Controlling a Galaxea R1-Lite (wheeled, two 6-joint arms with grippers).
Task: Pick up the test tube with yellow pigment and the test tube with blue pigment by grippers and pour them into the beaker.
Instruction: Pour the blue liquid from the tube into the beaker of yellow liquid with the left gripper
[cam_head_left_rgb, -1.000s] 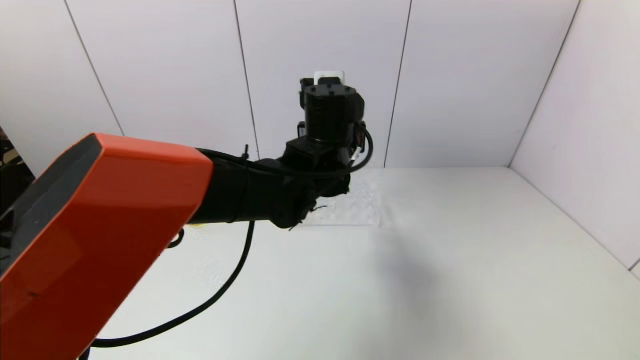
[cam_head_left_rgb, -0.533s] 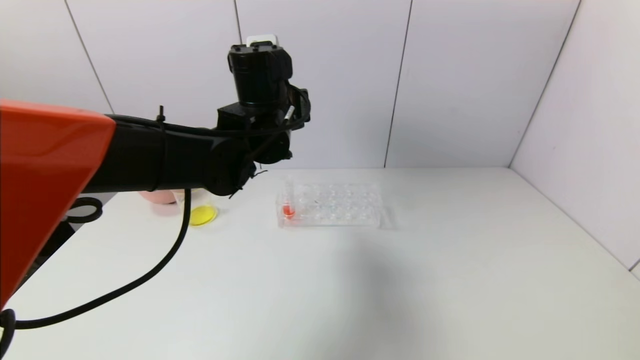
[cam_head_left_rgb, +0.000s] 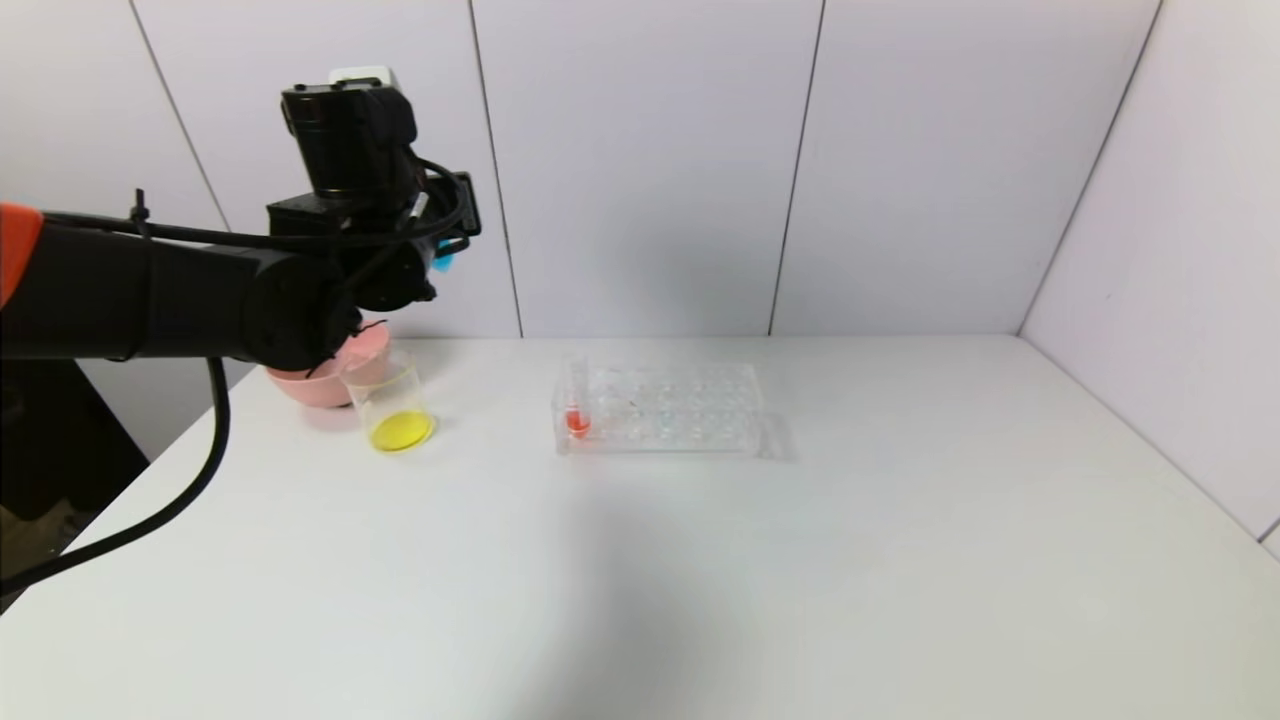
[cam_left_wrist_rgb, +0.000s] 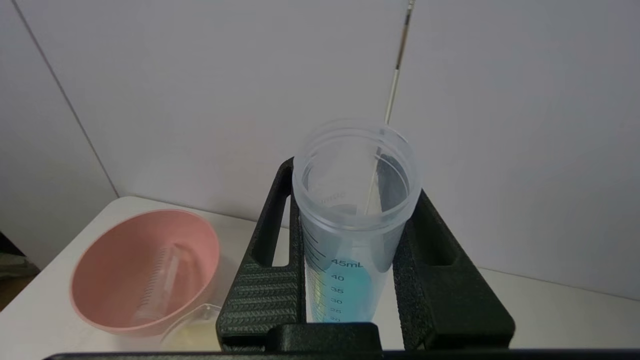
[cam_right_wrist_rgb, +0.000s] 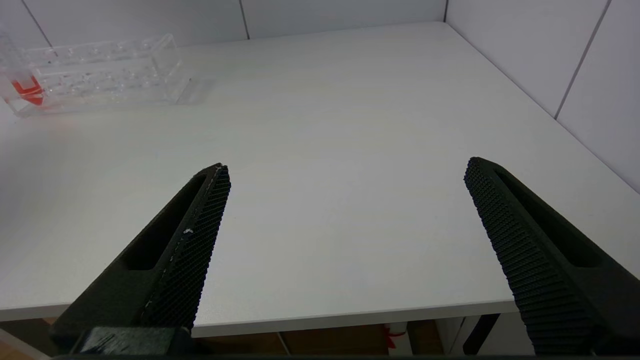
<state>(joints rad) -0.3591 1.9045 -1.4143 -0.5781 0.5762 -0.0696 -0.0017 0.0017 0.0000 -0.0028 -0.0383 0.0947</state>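
Observation:
My left gripper (cam_head_left_rgb: 448, 245) is raised at the back left, above the pink bowl and the beaker, and is shut on the test tube with blue pigment (cam_left_wrist_rgb: 350, 250). The tube stands about upright between the fingers (cam_left_wrist_rgb: 260, 295), with blue liquid low in it. The beaker (cam_head_left_rgb: 393, 405) stands on the table with yellow liquid in its bottom; its lip shows in the left wrist view (cam_left_wrist_rgb: 192, 327). No tube with yellow liquid shows. My right gripper (cam_right_wrist_rgb: 347, 167) is open and empty over the table's front edge, out of the head view.
The pink bowl (cam_head_left_rgb: 300, 380) stands just behind the beaker, and a clear empty tube (cam_left_wrist_rgb: 162, 280) lies in it. A clear tube rack (cam_head_left_rgb: 660, 410) at the table's middle back holds a red-orange liquid tube (cam_head_left_rgb: 577, 415). Walls close the back and right.
My left arm has swung left from in front of the rack to above the bowl and beaker, carrying the blue tube. The rack and beaker have come into view.

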